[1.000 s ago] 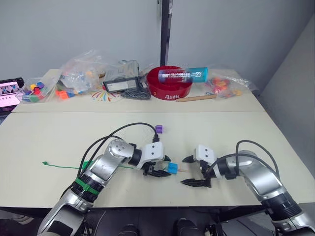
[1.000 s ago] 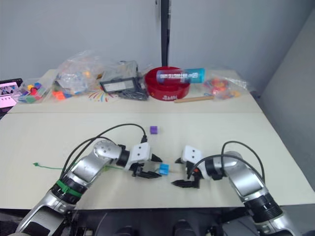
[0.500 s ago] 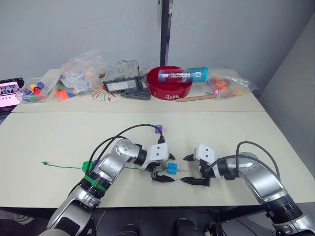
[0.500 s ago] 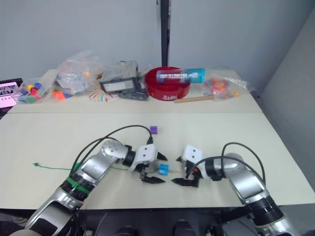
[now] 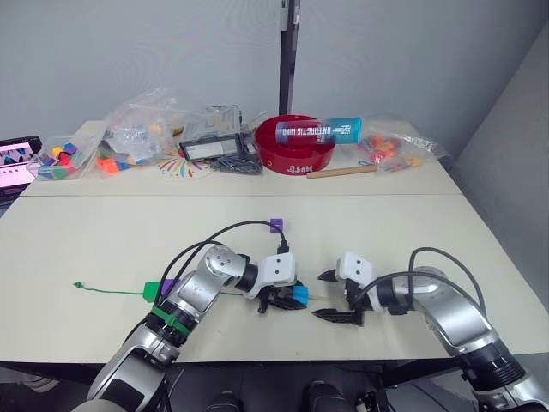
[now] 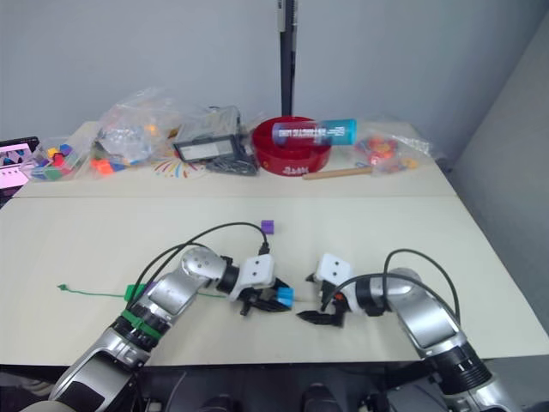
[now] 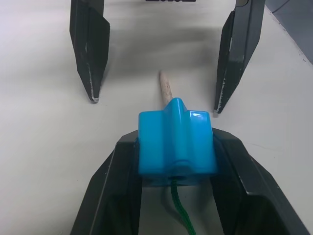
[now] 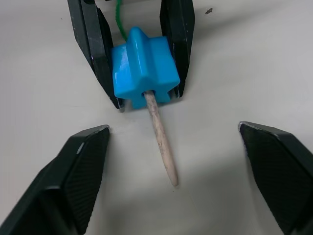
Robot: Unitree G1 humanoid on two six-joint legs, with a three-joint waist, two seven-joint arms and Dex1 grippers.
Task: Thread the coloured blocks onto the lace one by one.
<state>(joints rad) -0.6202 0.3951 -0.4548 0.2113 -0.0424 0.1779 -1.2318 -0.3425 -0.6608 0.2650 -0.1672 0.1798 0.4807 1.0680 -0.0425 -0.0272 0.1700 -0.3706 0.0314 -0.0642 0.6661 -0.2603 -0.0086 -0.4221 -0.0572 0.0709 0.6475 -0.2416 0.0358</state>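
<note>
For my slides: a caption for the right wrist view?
Left gripper clamps the blue block; the lace's pale tip pokes through toward the open right gripper.

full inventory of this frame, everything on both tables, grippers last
Blue block: 1, blue, near table, in left gripper, lace tip through it.
Purple blocks: 2; one mid-table, one by left arm.
Green block: 1, on lace.
Lace: 1, green, pale tip poking out of blue block.
Red bowl: 1, far table, teal tube across it.
Toy bags: several, clear, far table.
Wooden stick: 1, beside bowl.
Left gripper: shut on blue block.
Right gripper: open, facing tip.
</note>
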